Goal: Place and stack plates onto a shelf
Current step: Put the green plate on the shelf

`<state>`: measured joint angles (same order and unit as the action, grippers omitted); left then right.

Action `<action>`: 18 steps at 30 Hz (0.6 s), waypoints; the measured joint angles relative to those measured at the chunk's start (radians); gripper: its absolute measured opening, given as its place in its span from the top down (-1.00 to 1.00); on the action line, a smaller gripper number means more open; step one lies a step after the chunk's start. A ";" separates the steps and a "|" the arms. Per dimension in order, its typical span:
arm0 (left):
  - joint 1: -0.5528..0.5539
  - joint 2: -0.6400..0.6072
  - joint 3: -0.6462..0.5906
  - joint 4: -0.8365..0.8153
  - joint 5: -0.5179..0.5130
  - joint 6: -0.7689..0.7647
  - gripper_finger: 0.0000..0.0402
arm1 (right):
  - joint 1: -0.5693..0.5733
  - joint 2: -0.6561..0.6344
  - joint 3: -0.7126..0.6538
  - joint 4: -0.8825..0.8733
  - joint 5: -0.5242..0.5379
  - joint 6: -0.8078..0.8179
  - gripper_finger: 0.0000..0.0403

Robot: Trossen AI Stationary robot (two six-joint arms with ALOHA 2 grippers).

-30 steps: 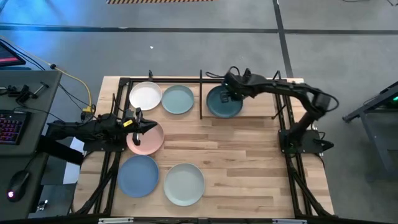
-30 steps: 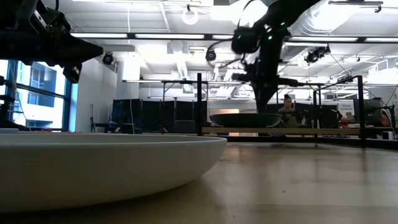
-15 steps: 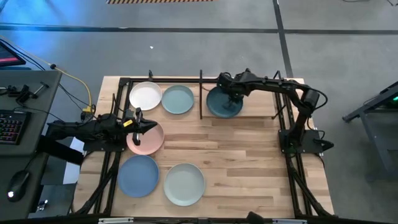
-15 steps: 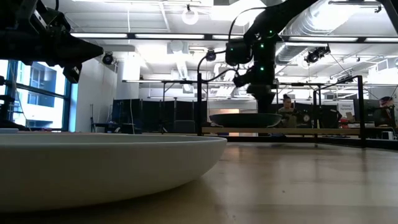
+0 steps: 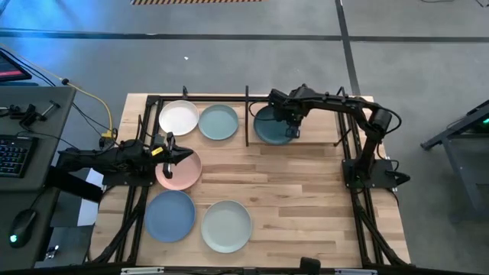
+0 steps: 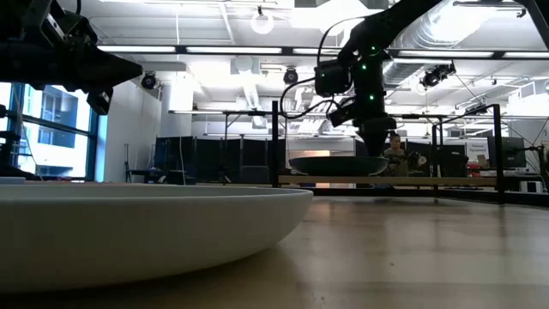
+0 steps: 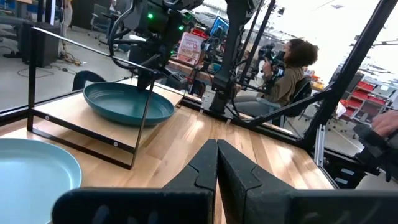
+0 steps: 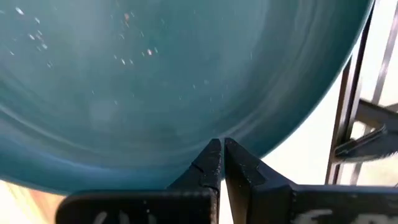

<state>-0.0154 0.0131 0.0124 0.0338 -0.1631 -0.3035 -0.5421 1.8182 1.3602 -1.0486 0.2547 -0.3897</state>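
Your right end effector (image 5: 290,130), fingers closed and empty, hovers over the teal plate (image 5: 271,127) on the shelf (image 5: 248,114); push that plate along the shelf next.

Ceiling strip lights (image 6: 283,52) and bright windows (image 6: 51,120) backlight the low view, leaving the arms as silhouettes. The nearest plate (image 6: 146,227) fills the foreground, soft and shaded. From above, the table (image 5: 306,198) is evenly lit with faint shadows. The dark teal plate (image 8: 174,81) looks blurred up close.
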 joint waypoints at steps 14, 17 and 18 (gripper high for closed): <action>0.000 0.000 0.000 0.000 0.000 0.000 1.00 | -0.021 0.032 0.000 -0.187 0.075 0.014 1.00; 0.000 0.000 0.000 0.000 0.000 0.000 1.00 | -0.028 0.032 0.000 -0.244 0.088 0.020 1.00; 0.000 0.000 0.000 0.000 0.000 0.000 1.00 | -0.034 0.032 0.000 -0.263 0.096 0.033 1.00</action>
<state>-0.0158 0.0128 0.0124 0.0338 -0.1635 -0.3031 -0.5758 1.8499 1.3602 -1.3119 0.3507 -0.3565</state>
